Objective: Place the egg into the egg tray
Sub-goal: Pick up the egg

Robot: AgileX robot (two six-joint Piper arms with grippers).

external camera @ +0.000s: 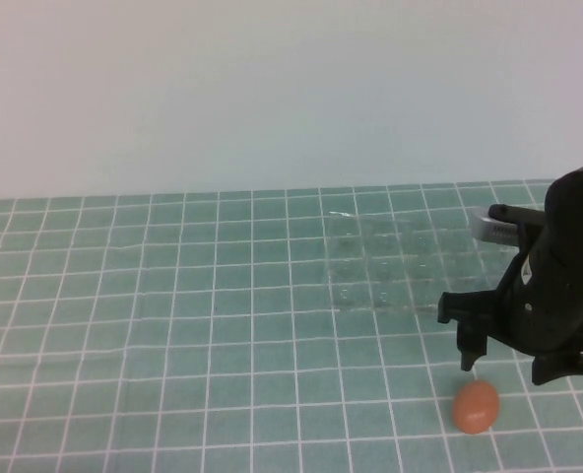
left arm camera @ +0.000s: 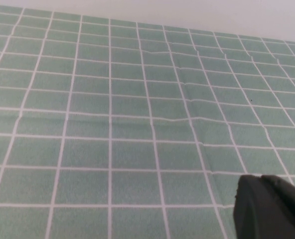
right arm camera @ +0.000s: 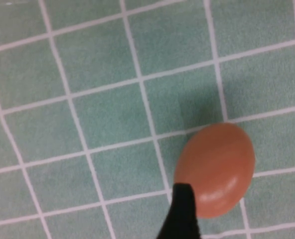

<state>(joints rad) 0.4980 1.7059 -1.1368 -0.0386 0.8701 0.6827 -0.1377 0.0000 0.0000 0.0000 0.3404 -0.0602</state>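
From the high view I see my right gripper at about four o'clock on the surface, its black arm coming in from the right edge and tilted down. Its jaws are spread, one tip hanging just above the egg, the other off to the egg's three o'clock side. The egg lies on the green grid near the bottom edge, at five o'clock. The egg tray, clear and faint, sits at the gripper's eleven o'clock, apart from the egg, with nothing between them. The whole left half of the surface is open grid.

In the left wrist view only a dark corner of my left gripper shows over bare grid; I cannot tell how its jaws stand.

In the right wrist view one black fingertip overlaps the egg's edge; the egg rests across a white grid line with free mat all round.
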